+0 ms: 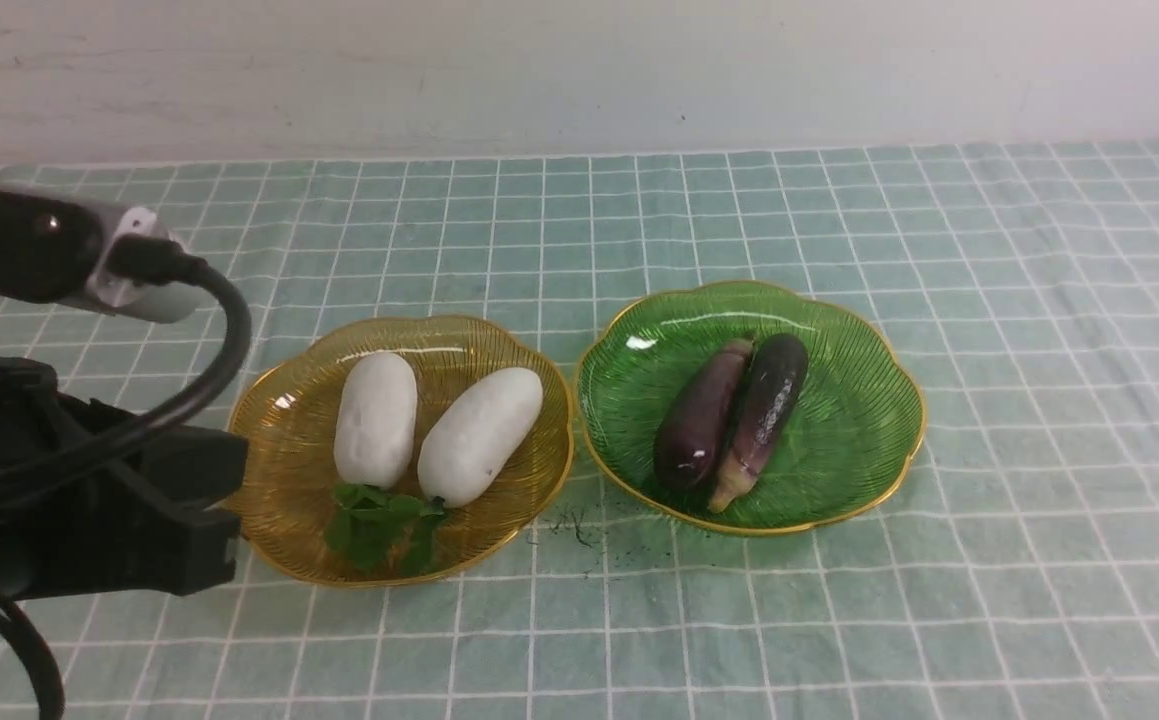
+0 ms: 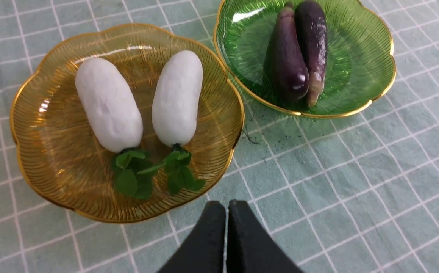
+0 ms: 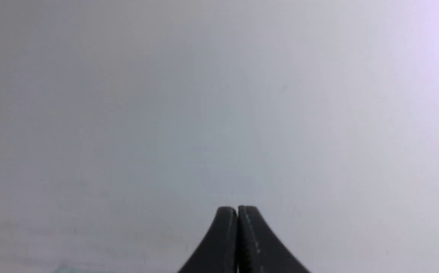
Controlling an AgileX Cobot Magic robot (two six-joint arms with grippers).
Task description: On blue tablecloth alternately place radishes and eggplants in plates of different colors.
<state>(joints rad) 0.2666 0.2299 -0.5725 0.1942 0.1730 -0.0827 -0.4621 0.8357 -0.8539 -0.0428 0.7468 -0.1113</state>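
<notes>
Two white radishes [image 1: 376,418] [image 1: 480,434] lie side by side in the amber plate [image 1: 279,440], green leaves at their near ends; the left wrist view shows the radishes [image 2: 108,103] [image 2: 177,97] in that amber plate [image 2: 37,132] too. Two dark purple eggplants [image 1: 701,414] [image 1: 768,404] rest together in the green plate [image 1: 869,420], also seen as eggplants [image 2: 285,66] [image 2: 314,41] in the green plate [image 2: 359,64]. Both plates sit on the blue tablecloth [image 1: 1039,300]. My left gripper [image 2: 227,204] is shut and empty, high above the table. My right gripper [image 3: 237,207] is shut and empty, facing a blank wall.
The left arm's black body [image 1: 89,490] and cable [image 1: 229,330] stand at the left, beside the amber plate. A pale wall [image 1: 579,70] bounds the cloth at the back. Small dark specks [image 1: 569,525] lie on the cloth between the plates.
</notes>
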